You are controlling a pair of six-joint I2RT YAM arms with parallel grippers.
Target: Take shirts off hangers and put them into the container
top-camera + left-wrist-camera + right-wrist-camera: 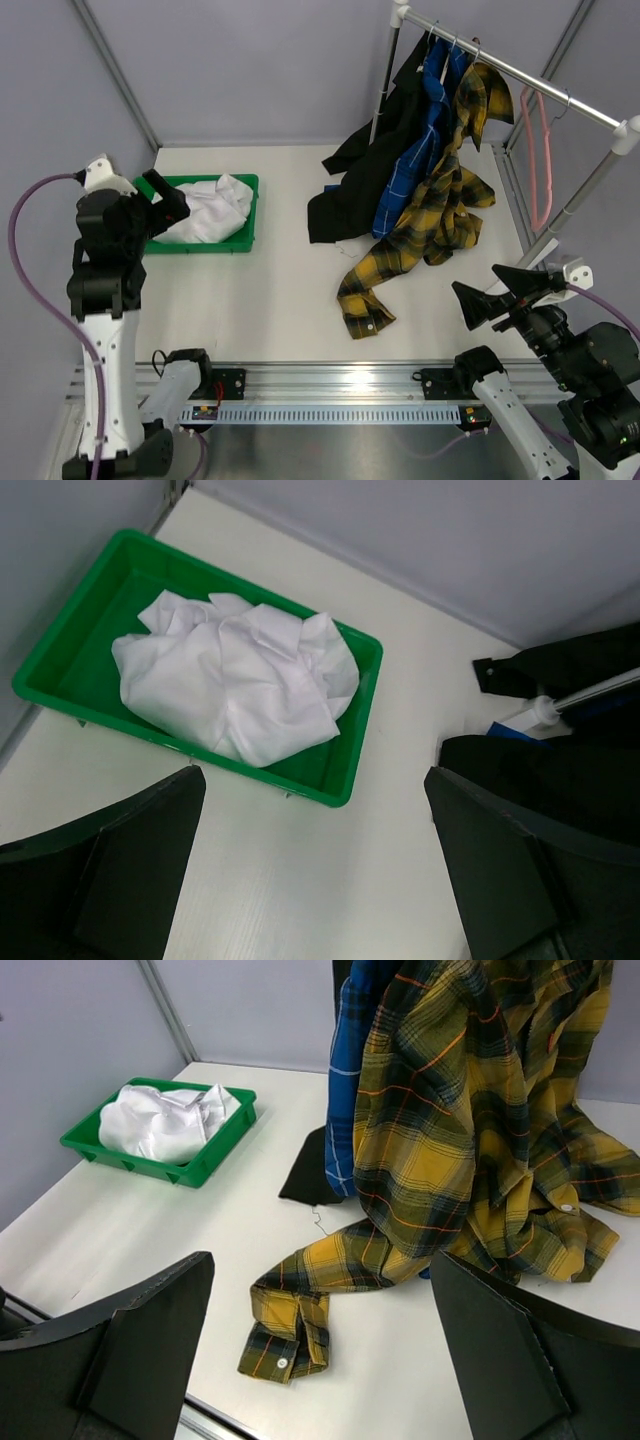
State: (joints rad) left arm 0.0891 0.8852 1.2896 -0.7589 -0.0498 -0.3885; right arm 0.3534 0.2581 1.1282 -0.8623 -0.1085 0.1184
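The green container [250, 215] sits at the table's left with the crumpled white shirt [212, 208] inside it. My left gripper [172, 208] hovers open over the container's near left side, nothing between its fingers; its wrist view shows the container [100, 600] and the white shirt [235, 675] below. The black shirt [360, 170], the blue plaid shirt [412, 165] and the yellow-and-black plaid shirt [440, 200] hang on hangers, draping onto the table. An empty pink hanger [540, 150] hangs at the right. My right gripper [474, 276] is open, facing the yellow plaid sleeve [300, 1310].
The white-and-silver rail [520, 75] slopes across the back right on upright posts, one post foot [535, 712] near the black shirt [560, 760]. Grey walls close the back and both sides. A metal mounting rail [330, 380] runs along the near edge.
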